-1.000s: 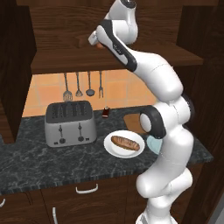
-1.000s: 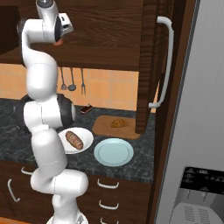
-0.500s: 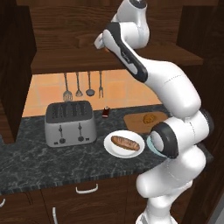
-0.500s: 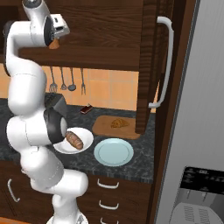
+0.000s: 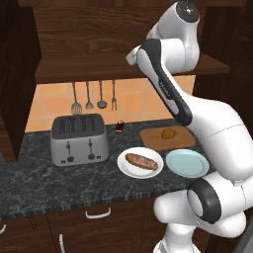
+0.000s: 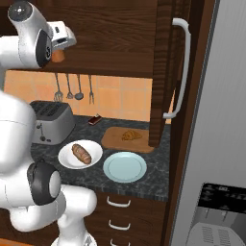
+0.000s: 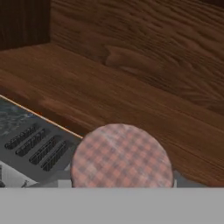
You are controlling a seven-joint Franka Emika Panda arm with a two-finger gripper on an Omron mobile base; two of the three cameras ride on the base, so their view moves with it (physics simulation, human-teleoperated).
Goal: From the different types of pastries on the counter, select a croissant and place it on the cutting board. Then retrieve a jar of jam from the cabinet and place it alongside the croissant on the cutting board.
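Observation:
My gripper (image 6: 58,51) is up at the cabinet's shelf (image 6: 96,67), shut on the jar of jam (image 6: 57,57), whose orange body shows just under the hand. In the hand view the jar's checked pale lid (image 7: 120,157) sits between the fingers, over the front edge of the shelf board (image 7: 109,96). Down on the counter (image 5: 39,178), the croissant (image 5: 169,133) (image 6: 129,135) lies on the cutting board (image 5: 150,141) (image 6: 113,140). The long brown loaf (image 5: 142,161) (image 6: 81,153) rests on a white plate.
A light-blue plate (image 5: 187,163) lies in front of the board. A toaster (image 5: 79,139) stands at the left, with a small dark bottle (image 5: 119,128) to its right. Utensils hang on the orange wall. The open cabinet door (image 6: 161,72) and a fridge (image 6: 216,120) are at the right.
The arm's elbow has swung out to the right and the hand has dropped slightly at the shelf. The jar has stayed in the gripper.

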